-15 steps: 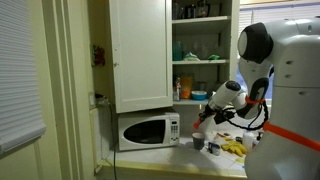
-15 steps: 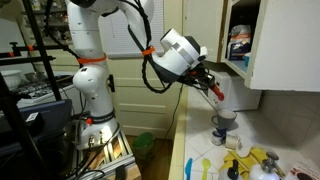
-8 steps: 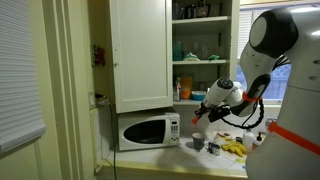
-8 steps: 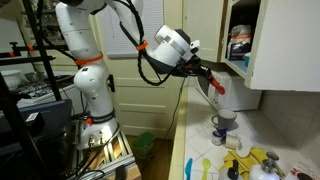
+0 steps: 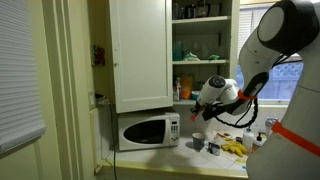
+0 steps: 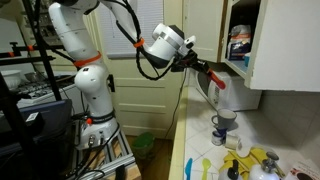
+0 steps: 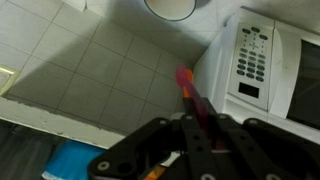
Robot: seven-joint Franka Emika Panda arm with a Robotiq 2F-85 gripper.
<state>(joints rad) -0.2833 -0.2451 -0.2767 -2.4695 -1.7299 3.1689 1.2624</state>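
My gripper is shut on a thin red stick-like object that sticks out past the fingertips. It hangs in the air above the counter, beside the white microwave. In both exterior views the gripper has the red object pointing out in front of it, above a small grey cup on the counter. The cup's rim shows at the top of the wrist view.
A white microwave stands under the wall cupboard with its door open and shelves of items. Yellow items and small containers lie on the tiled counter. A blue item lies below.
The arm has lifted the gripper with the red object higher above the counter and swung it toward the cupboard. The cup and microwave have not moved.
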